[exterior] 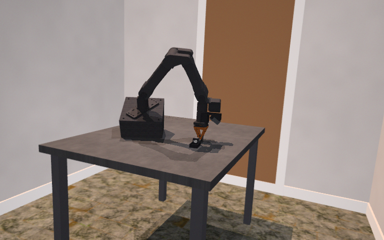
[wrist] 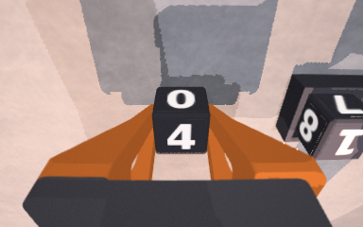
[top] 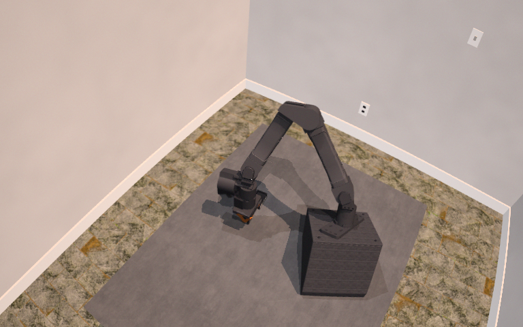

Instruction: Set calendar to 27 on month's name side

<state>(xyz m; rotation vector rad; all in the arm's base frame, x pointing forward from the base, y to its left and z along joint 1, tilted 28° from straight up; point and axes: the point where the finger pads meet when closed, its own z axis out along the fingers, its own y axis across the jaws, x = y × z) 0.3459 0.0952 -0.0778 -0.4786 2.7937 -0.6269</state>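
1. Gripper (top: 244, 219) (exterior: 200, 138) (wrist: 181, 113): pointing downward, closed on a black digit cube (wrist: 181, 125), one orange finger on either side.
2. Held cube: digits 0 and 4 legible in the wrist view; contact with the table (top: 199, 271) (exterior: 146, 157) cannot be determined.
3. Calendar tray (exterior: 193, 146) (wrist: 286, 113): on the table, near the held cube but apart from it.
4. Second digit cube (exterior: 195, 140) (wrist: 332, 127): at the tray, an 8 visible on one side in the wrist view.
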